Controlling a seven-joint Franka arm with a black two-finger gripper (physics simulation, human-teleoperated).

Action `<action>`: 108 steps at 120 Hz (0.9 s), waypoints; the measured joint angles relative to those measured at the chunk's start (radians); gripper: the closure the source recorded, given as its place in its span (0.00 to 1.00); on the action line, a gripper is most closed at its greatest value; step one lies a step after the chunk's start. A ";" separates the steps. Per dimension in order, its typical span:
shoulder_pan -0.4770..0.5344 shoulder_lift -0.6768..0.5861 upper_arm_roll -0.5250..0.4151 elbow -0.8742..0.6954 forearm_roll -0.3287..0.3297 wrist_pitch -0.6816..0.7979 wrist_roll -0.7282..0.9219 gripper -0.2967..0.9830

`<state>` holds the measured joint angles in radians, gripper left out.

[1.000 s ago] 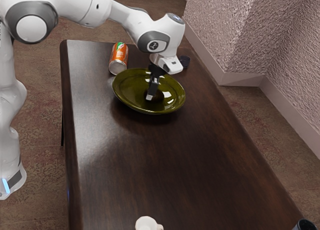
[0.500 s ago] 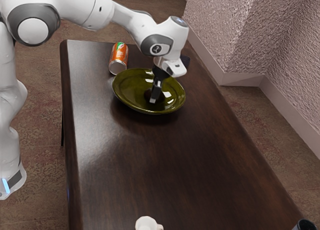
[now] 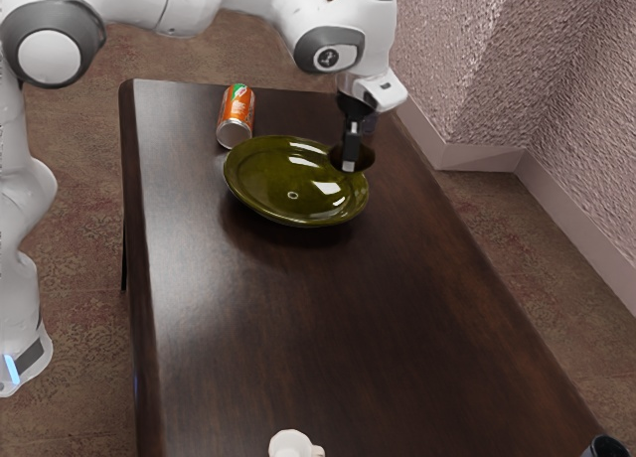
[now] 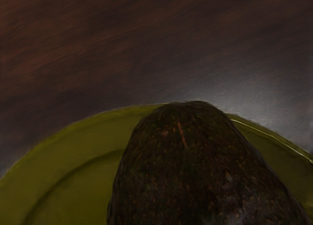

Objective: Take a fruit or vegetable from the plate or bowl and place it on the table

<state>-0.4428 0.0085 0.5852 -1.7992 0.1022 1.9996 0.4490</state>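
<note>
Avocado (image 4: 195, 171): lifted over plate (image 3: 266, 184) edge
Gripper (image 3: 350, 161): clamped around it, parted by its width
Table (image 3: 298, 318): next, carry clear, lower gently

White arm, dark grey joint rings.

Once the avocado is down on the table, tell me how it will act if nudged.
The avocado would probably roll, given its rounded sides, and perhaps curve as it goes, since it narrows toward one end. Its mottled, mostly dull skin suggests it shouldn't be very slippery.
</note>
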 joint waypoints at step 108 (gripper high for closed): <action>-0.231 0.241 -0.124 0.262 -0.171 -0.078 -0.042 0.29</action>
<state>-0.6738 0.2493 0.4617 -1.5375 -0.0686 1.9219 0.4070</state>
